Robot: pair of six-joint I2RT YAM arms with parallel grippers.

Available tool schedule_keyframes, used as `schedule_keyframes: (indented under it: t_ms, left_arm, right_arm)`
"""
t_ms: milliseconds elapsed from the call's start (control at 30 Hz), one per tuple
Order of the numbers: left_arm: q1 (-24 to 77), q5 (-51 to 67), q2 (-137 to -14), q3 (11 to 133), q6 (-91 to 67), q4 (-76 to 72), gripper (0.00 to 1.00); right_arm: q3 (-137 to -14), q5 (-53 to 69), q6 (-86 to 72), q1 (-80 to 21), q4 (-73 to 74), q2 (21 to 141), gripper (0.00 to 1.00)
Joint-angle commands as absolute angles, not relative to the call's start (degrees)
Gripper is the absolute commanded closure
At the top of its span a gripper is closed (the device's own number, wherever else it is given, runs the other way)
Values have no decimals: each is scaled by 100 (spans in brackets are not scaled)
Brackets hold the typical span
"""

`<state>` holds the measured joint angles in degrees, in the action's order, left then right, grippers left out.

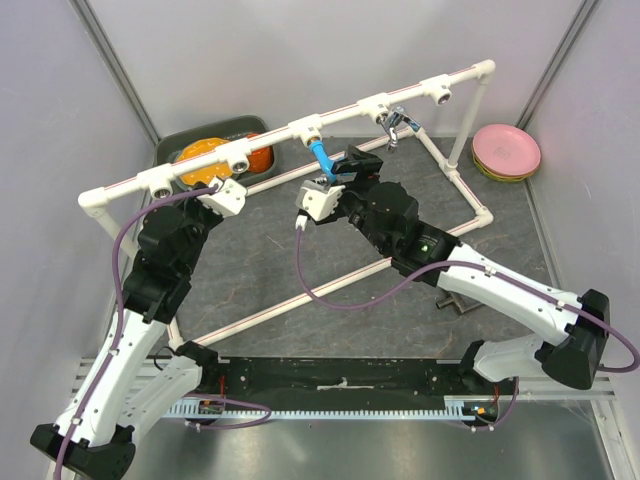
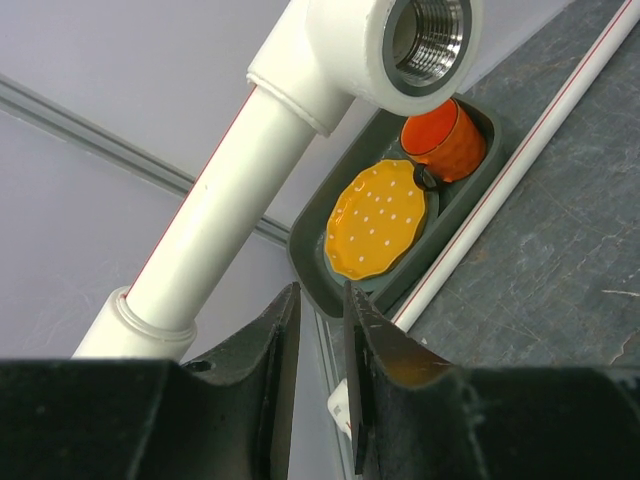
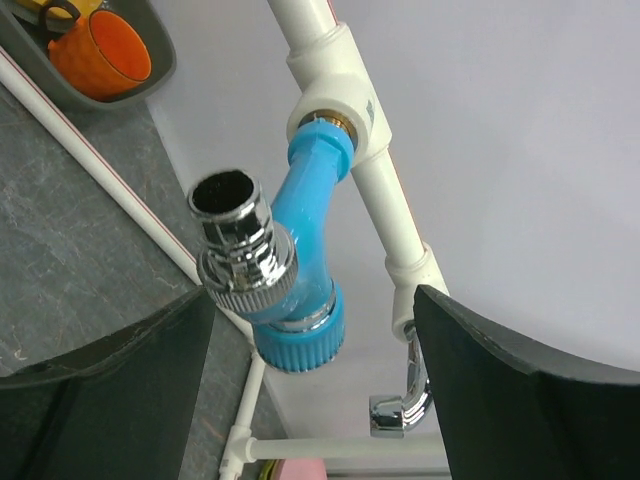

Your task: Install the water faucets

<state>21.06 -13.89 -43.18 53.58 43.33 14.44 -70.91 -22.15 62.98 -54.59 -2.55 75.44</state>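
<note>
**Step, as judged: tightening.** The blue faucet [image 3: 300, 235] sits in a tee socket [image 3: 335, 100]. In the top view the chrome faucet [image 1: 396, 125] hangs at its 2 o'clock. The right gripper [image 3: 310, 300] has its jaws spread, flanking the blue faucet without touching. The left gripper [image 2: 320, 295] has its jaws nearly together, empty. Next, probably: close on the body and twist. Thread depth is hidden, and the chrome faucet's joint is too small to judge.
</note>
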Motion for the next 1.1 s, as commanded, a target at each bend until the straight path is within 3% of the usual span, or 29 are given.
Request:
schedule_keyframes:
  t_ms: [0,133,333,633,733,967,1067]
  left_arm:
    - [2074,-1283,-4254,5352,4175,1327,69]
    - [2074,-1266,-4254,5344,4175,1336,69]
    - [2074,-1248,-4245,5353,4175,1327,69]
    - [2057,-1239,-4245,5353,4166,1327,69]
    - [2065,-1239,-4228,5352,4166,1336,69]
    - [2057,-1230,-4210,5344,4166,1327,69]
    - [2057,-1222,-4210,5352,4166,1327,69]
  right_arm:
    - [-7400,-2118,6451,-5484,-597,7734,14]
    - [-7296,-2232,6469,-5484,-913,7840,22]
    - [-7093,-2294,6048,-5484,-1440,7822,53]
    - [-7032,-2092,3466,-5476,-1634,7778,92]
    - [-6865,-2275,2201,-5475,-1915,7726,100]
    - [-5987,-2900,-1833,-5265,-2890,7445,100]
    - [-5275,-3049,-3464,-5203,-3979,7348,100]
